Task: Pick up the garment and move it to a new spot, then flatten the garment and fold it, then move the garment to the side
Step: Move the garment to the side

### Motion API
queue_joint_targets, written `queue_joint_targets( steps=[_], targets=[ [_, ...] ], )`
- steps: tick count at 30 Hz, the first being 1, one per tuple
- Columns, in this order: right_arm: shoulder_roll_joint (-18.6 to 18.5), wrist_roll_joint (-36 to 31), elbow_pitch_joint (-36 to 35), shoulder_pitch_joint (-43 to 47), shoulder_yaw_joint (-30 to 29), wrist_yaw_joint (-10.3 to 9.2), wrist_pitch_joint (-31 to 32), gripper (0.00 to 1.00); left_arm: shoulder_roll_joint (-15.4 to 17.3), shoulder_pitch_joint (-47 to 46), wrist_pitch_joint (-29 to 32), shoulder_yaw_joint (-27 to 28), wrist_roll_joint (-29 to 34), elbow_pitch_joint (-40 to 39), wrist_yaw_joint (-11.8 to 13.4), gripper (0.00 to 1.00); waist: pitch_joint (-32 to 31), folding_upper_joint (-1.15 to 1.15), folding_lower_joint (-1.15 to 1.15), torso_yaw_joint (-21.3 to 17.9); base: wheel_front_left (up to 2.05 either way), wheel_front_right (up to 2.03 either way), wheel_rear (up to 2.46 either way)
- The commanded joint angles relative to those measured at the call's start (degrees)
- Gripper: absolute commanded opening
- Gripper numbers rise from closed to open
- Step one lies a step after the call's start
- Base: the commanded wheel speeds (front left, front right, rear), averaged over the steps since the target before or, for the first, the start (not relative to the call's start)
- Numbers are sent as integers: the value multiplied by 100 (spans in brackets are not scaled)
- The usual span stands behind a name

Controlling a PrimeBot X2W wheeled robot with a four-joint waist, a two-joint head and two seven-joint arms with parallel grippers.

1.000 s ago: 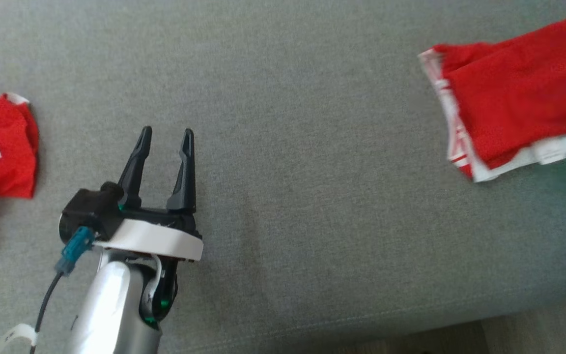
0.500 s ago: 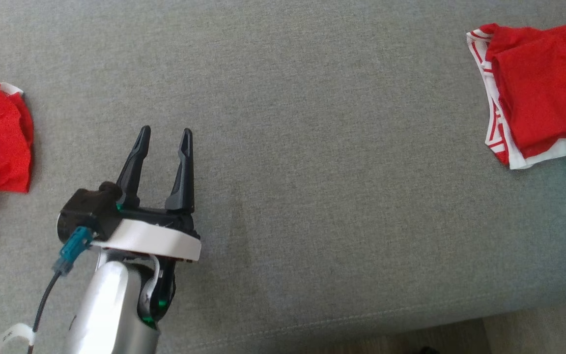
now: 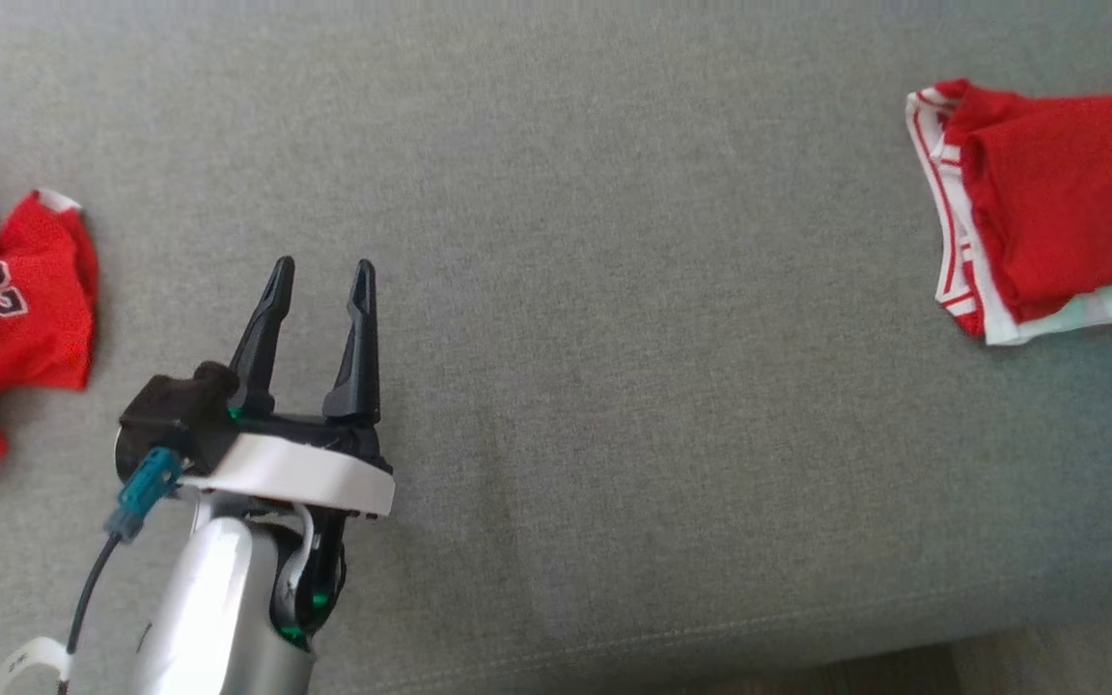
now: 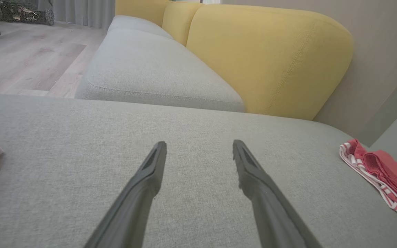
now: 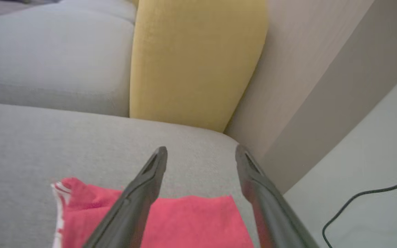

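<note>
Head view: I see the folded red garment (image 3: 1048, 203) lying at the right end of the sofa seat (image 3: 614, 290). Left claw (image 3: 323, 263) spread open, empty, mid-seat. Right claw (image 5: 201, 148) open over the garment, gripping nothing.

Grey fabric sofa seat (image 3: 614, 290) was backed by rounded yellow cushions (image 4: 271, 58), with a beige wall (image 5: 305, 69) behind. Pale wood-plank floor (image 4: 29, 58) and grey curtains (image 4: 81, 12) lay beyond; a black cable (image 5: 357, 199) crossed a pale surface beside the sofa.
</note>
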Motion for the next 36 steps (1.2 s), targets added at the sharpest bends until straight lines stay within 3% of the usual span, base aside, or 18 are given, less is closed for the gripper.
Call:
queue_joint_targets(
  steps=[1, 9, 18, 28, 36],
  targets=[
    [56, 82, -365, -54, 141, 10, -80, 100, 17, -36, -44, 190, -46, -168, 44, 100, -186, 0, 0, 29, 0, 0, 0],
    [826, 380, -1333, 432, 628, 10, -148, 100, 17, 184, -44, 205, -221, -231, 184, 100, -787, 0, 0, 132, 0, 0, 0],
    [1496, 571, -2066, 1604, 836, 10, -547, 100, 17, 554, -44, 210, -273, -207, 277, 100, -1323, 0, 0, 325, 0, 0, 0],
    [1882, 317, -2306, 2986, 910, 10, -1067, 100, 17, 1135, -44, 159, -190, -21, 420, 100, -1781, 0, 0, 454, 0, 0, 0],
    [2028, 136, -2426, 3545, 876, 10, -1276, 100, 17, 1509, -44, 224, -74, -202, 649, 100, -1889, 0, 0, 500, 0, 0, 0]
  ],
)
